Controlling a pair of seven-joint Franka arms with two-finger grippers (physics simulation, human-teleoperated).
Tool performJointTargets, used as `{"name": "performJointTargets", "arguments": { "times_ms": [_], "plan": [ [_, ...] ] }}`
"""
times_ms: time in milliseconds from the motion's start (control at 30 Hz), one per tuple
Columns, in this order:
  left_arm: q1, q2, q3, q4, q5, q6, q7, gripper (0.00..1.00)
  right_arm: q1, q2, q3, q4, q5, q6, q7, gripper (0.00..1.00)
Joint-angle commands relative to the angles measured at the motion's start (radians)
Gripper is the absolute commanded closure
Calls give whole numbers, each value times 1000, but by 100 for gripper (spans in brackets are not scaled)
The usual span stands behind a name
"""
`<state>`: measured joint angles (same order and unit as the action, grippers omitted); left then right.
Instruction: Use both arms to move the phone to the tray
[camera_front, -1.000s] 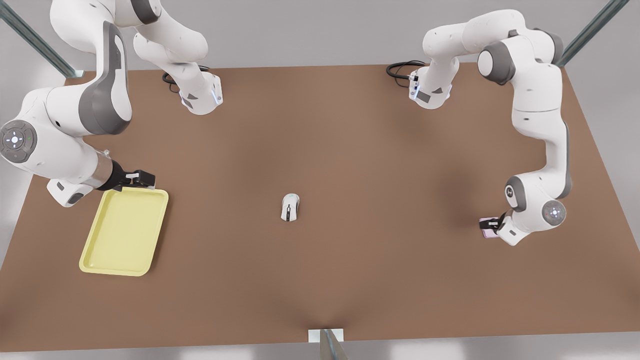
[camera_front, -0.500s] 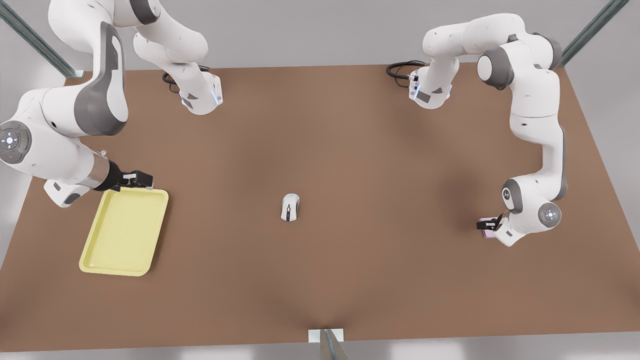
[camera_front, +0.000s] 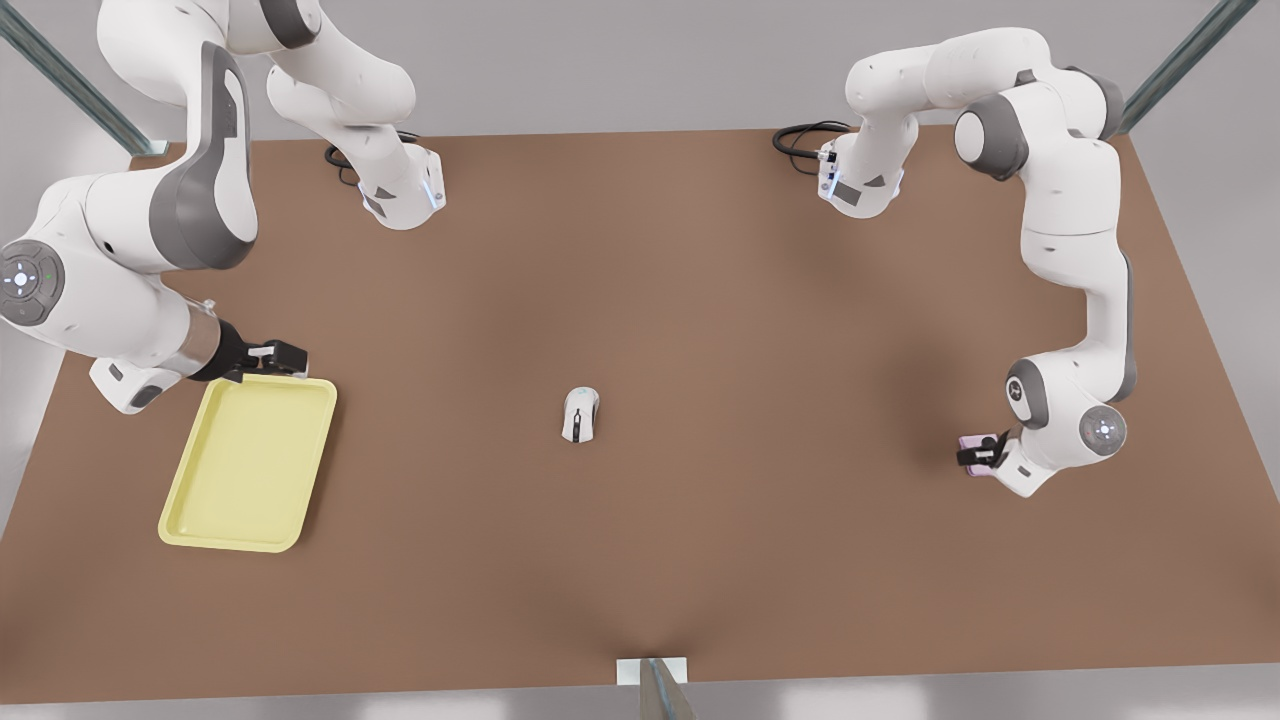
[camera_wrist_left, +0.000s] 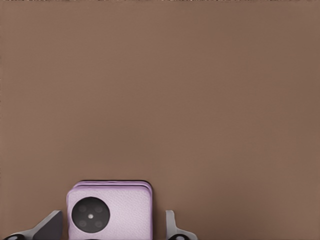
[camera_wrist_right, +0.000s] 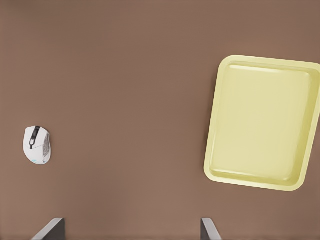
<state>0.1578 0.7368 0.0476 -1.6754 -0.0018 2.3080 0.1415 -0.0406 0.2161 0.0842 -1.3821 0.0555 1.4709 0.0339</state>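
The pale pink phone (camera_wrist_left: 110, 210) lies flat on the brown table, one black camera circle showing. My left gripper (camera_wrist_left: 111, 227) is down over it, open, a finger on each side and a small gap to each. In the front view this gripper (camera_front: 983, 455) and the phone (camera_front: 968, 441) sit near the front view's right edge. The pale yellow tray (camera_front: 250, 460) lies at the front view's left. My right gripper (camera_front: 285, 357) hovers at the tray's far edge, open and holding nothing. The right wrist view looks down on the tray (camera_wrist_right: 262, 120).
A white computer mouse (camera_front: 580, 414) rests at the table's middle, between phone and tray, and shows in the right wrist view as the mouse (camera_wrist_right: 36, 145). Both arm bases stand at the table's far edge with black cables. A metal post stands at the near edge.
The left arm's wrist has shifted slightly over the phone, settling lower. The right arm has edged a little toward the front view's left. Phone, mouse and tray lie where they were.
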Motion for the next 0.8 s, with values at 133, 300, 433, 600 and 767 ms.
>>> {"name": "performJointTargets", "arguments": {
  "times_ms": [133,300,433,600,767],
  "plan": [
    [0,-1,0,0,6,28,-82,0,-1,-1,0,2,1,-4,4,0],
    [0,7,0,0,8,28,-82,0,1,-1,0,2,1,-4,6,0],
    [0,9,0,0,13,28,-80,14,1,-1,0,2,6,-4,6,0],
    [0,10,0,0,14,27,-80,28,-1,-1,0,2,6,-4,6,0],
    [0,16,0,0,9,27,-82,28,-1,-1,0,2,6,-4,4,0]
  ]
}}
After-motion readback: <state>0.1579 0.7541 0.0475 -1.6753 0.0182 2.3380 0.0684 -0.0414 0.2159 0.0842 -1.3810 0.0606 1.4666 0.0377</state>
